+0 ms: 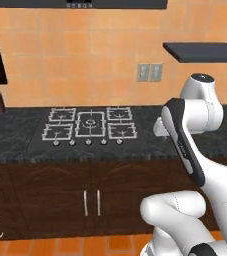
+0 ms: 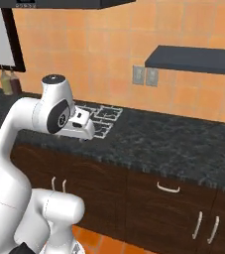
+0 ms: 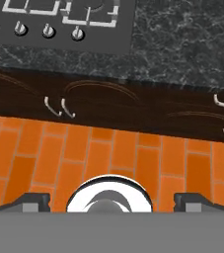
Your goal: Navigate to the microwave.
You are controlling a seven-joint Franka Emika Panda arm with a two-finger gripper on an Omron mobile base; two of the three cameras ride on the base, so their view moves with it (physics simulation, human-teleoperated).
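- Orange tiled wall [image 1: 75,55] is recorded behind a dark speckled bench [image 1: 15,137] carrying a black gas cooktop [image 1: 89,125]; dark wood cabinets [image 1: 50,195] stand below, over an orange brick floor [image 3: 133,163].
- At 12 o'clock in the left base view, the underside of a dark hood [image 1: 80,4] is noted above the cooktop. A dark wall shelf [image 2: 193,58] is set at 2 o'clock in the right base view, with a double outlet [image 2: 145,76] beside it.
- A white panel with a dark frame [image 2: 2,42] is seen at 10 o'clock in the right base view, and two bottles [image 2: 10,82] stand below it on the bench. Whether this panel belongs to the microwave cannot be told.
- The microwave is not identified with certainty; its direction from the claw cannot be fixed, so the turn required of the base remains a judgement. The far left, beyond the cooktop, is judged likelier than the right, though neither is confirmed.
- The claw [image 3: 111,201] is pointed down at the floor before the cabinets, its two tips set wide apart with nothing between them.
- The arm is folded close above the base, which is judged suitable for driving.
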